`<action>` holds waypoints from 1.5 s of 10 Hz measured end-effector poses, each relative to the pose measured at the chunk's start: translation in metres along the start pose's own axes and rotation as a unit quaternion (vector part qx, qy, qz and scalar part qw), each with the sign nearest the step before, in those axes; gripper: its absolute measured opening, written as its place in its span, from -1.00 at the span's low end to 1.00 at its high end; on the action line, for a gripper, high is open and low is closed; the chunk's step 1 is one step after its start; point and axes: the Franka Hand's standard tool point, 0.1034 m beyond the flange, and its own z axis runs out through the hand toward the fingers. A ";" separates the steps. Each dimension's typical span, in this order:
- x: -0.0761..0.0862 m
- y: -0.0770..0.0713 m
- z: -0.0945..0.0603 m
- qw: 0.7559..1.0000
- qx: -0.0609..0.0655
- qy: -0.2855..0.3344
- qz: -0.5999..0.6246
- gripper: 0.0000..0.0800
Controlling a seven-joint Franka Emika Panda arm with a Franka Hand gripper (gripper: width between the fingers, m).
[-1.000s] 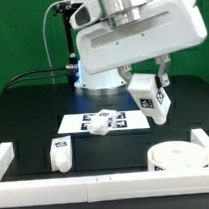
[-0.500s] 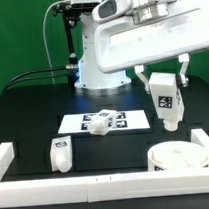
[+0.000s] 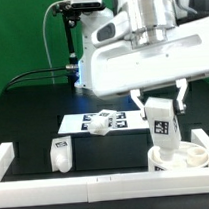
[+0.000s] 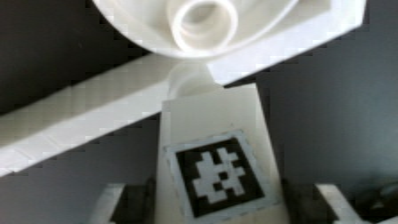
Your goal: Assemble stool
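The build is at an early stage, judging by how the parts lie: no leg looks fitted to the seat, which lies flat on the black table in the rail's corner at the exterior view's right. The gripper has its jaws clamped on one leg, a finger on each side, and holds it upright just above the seat. In the wrist view the leg's narrow tip points at a round socket; whether it touches yet I cannot tell. A second leg lies loose on the marker board, and a third leg lies on its side on the table toward the exterior view's left, so seating the held leg and fetching these two are left to do. Every stool part is smooth, matte white plastic. The seat is a thick round disc with a raised ring around the socket. The legs are short, chunky blocks with flat faces that taper toward one end, each bearing a black-and-white square tag. The rail is a plain white bar; the table top is dull black.
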 end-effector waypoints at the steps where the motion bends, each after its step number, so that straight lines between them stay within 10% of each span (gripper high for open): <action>1: -0.001 0.000 -0.001 1.000 -0.001 -0.004 -0.001 -0.19; 15: -0.035 -0.002 0.015 1.000 -0.001 -0.003 -0.025 -0.19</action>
